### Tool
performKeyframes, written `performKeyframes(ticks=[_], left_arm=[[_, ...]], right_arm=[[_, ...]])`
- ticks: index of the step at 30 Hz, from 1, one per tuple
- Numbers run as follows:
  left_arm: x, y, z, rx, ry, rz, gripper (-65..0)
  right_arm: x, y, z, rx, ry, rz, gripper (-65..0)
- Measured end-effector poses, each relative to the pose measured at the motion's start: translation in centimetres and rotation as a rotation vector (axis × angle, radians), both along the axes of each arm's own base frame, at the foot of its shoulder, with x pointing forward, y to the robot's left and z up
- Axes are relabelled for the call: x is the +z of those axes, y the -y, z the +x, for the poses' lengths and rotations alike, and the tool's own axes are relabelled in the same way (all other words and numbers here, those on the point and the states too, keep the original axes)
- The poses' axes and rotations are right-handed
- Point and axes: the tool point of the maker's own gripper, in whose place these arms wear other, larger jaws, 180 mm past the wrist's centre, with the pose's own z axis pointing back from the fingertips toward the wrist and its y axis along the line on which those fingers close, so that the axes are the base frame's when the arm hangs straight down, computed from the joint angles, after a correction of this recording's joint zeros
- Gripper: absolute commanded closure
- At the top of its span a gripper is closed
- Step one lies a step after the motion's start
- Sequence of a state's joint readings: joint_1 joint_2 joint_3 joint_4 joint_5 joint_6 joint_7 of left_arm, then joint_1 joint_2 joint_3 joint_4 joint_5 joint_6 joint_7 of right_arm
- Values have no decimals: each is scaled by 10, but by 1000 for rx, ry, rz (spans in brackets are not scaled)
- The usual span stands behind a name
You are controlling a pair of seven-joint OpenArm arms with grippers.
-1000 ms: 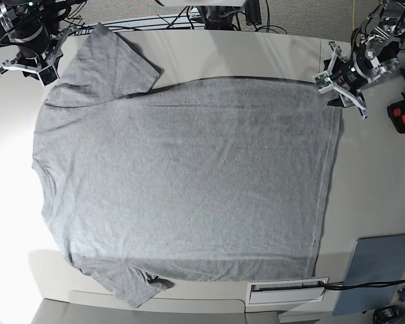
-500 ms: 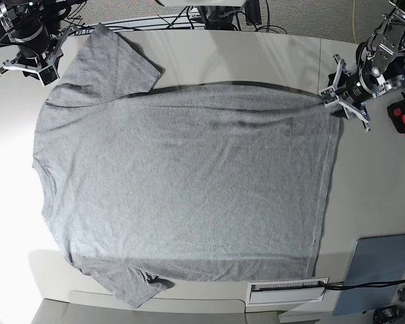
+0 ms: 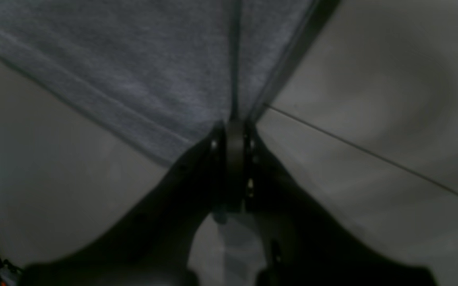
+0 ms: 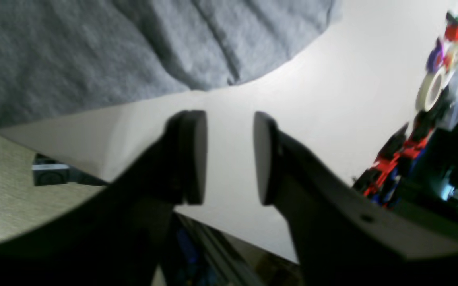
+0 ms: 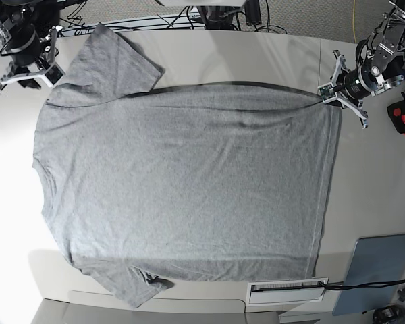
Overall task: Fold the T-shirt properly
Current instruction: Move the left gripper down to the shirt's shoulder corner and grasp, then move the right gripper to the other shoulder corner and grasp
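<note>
Base view: We are seeing the T-shirt [image 5: 182,182] lying flat across the middle of the bench [image 5: 371,175], so a corner pinch can start a fold. Our left claw [image 5: 326,94] is at the upper right, reaching low toward the hem corner; our right claw [image 5: 28,71] is hovering at the upper left beside the sleeve.

Left wrist view: Our left claw [image 3: 233,126] is pressing together on the T-shirt [image 3: 141,71] corner at frame centre, the cloth running taut toward the top.

Right wrist view: Our right claw [image 4: 229,157] is standing apart and empty over bare bench [image 4: 332,99], the T-shirt [image 4: 94,51] filling the upper left.
</note>
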State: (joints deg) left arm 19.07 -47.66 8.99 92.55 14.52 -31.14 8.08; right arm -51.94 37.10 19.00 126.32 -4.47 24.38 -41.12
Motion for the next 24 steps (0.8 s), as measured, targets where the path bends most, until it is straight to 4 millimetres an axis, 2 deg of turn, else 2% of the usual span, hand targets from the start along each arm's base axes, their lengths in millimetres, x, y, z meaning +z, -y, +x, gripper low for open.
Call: performKeyframes(ticks=[6, 13, 20, 24], left_arm=[[0, 0, 0, 0, 0, 0, 0], [1, 0, 1, 25, -10, -6, 0], [5, 2, 8, 60, -36, -7, 0], [3, 5, 8, 67, -37, -8, 0]], right_arm=[[2, -4, 7, 97, -41, -20, -230], [-29, -20, -11, 357, -176, -186, -229], [-60, -1, -14, 341, -243, -230, -229], [-66, -2, -15, 345, -257, -227, -229]])
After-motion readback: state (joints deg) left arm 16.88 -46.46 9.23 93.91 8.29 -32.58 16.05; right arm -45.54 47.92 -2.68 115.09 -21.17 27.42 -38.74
